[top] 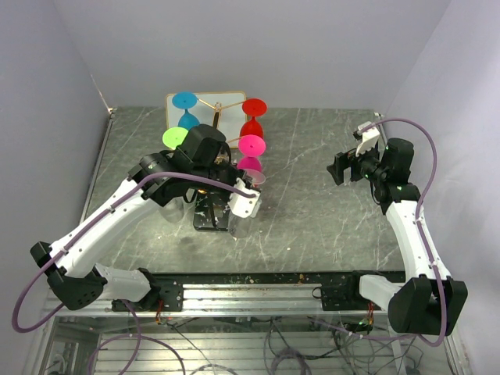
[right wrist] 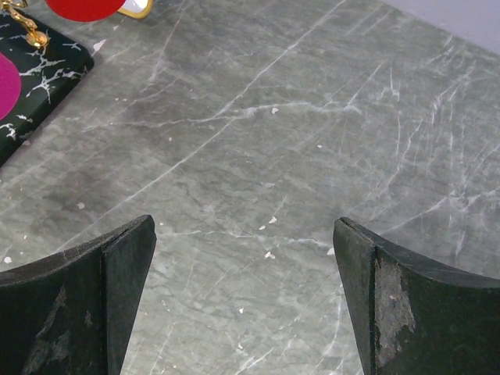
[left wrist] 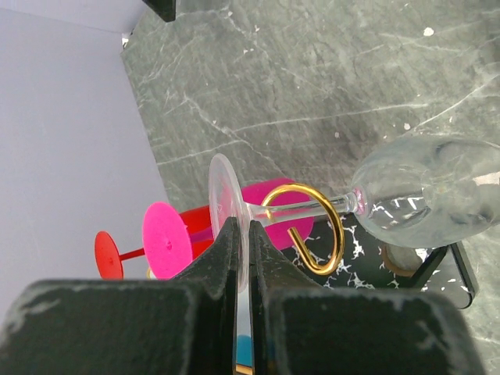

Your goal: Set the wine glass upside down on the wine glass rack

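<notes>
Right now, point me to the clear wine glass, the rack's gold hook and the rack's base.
clear wine glass (left wrist: 437,191), left wrist view, on the bowl.
gold hook (left wrist: 337,232), left wrist view, on its outer bend.
rack base (right wrist: 47,72), right wrist view, on the black veined top.

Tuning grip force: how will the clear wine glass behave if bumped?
Clear wine glass looks thin-walled, probably fragile. Left gripper pinches only its smooth foot; it may slip or pivot. Stem seems inside gold hook, likely limiting swing.
</notes>
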{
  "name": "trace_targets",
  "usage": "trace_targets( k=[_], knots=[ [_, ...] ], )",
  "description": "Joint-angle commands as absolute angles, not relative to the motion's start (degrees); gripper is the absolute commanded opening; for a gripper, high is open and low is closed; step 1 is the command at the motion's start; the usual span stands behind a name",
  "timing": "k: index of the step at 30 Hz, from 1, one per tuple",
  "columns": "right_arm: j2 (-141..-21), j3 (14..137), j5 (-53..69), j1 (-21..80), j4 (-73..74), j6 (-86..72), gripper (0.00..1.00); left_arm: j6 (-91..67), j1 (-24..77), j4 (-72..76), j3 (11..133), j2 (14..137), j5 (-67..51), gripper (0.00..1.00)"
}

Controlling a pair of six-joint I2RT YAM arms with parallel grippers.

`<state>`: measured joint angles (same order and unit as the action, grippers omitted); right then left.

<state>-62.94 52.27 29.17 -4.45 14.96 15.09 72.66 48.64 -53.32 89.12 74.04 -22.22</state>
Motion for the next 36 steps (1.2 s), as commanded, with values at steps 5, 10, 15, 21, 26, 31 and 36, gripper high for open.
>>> trace_targets(
  k=[5,10,15,21,26,31,36],
  knots=[
    [-63.3,52.1,29.7,-4.9,15.5,16.0,0.96,71.7,49.4,-51.7,89.2,72.4,-27.9,0.07],
    [-63.8,52.4,30.1,-4.9,15.9,16.3,0.96,71.8,49.3,-53.2,89.6,71.4,-28.5,0.07],
    [-63.9,52.3,30.0,-4.9,15.9,16.4,0.96,72.5,49.3,-55.0,89.5,70.2,-27.4,0.07],
    [-64.1,52.2,30.1,-4.9,15.9,16.6,0.96,73.6,48.7,-56.8,88.7,68.7,-26.0,0.07],
    [-64.2,52.1,30.0,-4.9,15.9,16.7,0.96,74.1,48.5,-57.8,87.5,67.9,-25.2,0.07],
    [-64.2,52.1,29.8,-4.9,15.8,16.8,0.96,74.7,48.4,-58.1,86.0,67.5,-24.3,0.11],
    [-64.4,52.0,29.7,-4.9,15.8,16.8,0.96,75.7,48.2,-59.5,85.5,67.5,-23.7,0.15]
  ],
)
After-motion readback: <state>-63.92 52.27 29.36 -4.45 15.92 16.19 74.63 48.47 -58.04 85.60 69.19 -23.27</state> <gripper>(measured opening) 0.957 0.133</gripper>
